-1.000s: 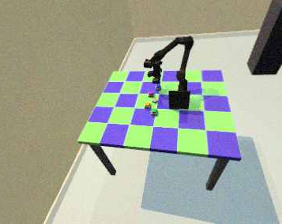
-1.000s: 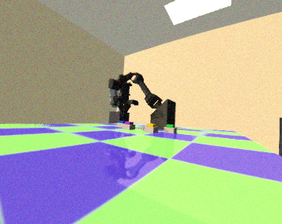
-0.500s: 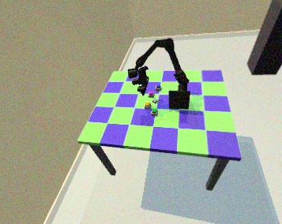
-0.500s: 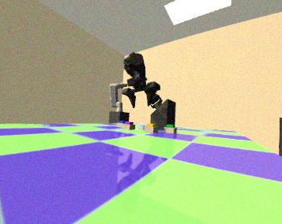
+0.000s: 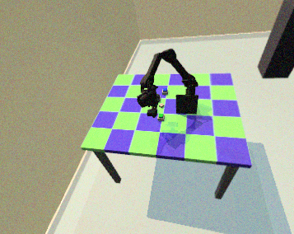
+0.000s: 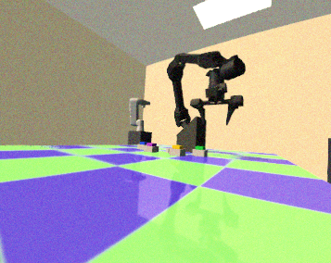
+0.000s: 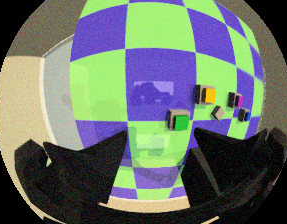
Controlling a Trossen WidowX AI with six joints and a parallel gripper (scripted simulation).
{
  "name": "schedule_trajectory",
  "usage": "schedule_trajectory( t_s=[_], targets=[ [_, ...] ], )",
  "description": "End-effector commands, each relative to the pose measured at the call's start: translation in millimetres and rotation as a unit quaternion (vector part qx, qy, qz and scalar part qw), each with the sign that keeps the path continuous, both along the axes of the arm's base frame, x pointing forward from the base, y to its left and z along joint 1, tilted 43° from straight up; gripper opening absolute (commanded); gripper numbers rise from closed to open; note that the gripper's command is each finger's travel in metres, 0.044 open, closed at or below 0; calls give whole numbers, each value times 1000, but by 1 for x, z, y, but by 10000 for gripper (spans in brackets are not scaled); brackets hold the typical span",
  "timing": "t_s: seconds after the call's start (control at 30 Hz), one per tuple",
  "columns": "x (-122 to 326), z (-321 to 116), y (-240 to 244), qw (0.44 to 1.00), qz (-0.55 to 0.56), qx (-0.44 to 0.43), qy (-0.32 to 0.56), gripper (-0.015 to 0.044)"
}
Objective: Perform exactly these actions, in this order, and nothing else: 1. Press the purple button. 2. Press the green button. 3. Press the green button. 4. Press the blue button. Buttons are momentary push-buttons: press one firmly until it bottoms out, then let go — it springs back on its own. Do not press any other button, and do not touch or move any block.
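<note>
My gripper (image 6: 215, 119) (image 7: 162, 133) is open and empty, hanging well above the table, with its fingers wide apart. The green button (image 5: 161, 116) (image 6: 200, 148) (image 7: 181, 122) sits on a grey base; in the wrist view it shows just beyond the right-hand fingertip, towards the gap. The purple button (image 6: 151, 144) (image 7: 239, 101) is farther right in the wrist view and hidden behind the arm in the top view. The blue button (image 5: 165, 90) (image 6: 142, 144) (image 7: 248, 115) is at the wrist view's far right. No finger touches a button.
A yellow button (image 6: 176, 146) (image 7: 210, 95) stands between the green and purple ones in the wrist view. A small pale block (image 5: 161, 105) (image 7: 218, 113) lies amid the buttons. The arm's black base (image 5: 187, 104) stands on the checkered table (image 5: 201, 146).
</note>
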State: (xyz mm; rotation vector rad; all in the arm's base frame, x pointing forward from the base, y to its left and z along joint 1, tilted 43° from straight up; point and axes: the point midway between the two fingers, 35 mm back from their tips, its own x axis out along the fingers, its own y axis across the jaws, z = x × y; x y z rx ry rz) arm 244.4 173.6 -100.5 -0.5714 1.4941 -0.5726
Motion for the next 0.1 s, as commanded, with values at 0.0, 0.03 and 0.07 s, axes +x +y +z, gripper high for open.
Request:
schedule_trajectory(
  t_s=[0.0, 0.03, 0.07],
  targets=[
    [5, 1, 2, 1000, -12, 6, -9, 400],
    [5, 1, 2, 1000, -12, 6, -9, 400],
    [5, 1, 2, 1000, -12, 6, -9, 400]
  ],
)
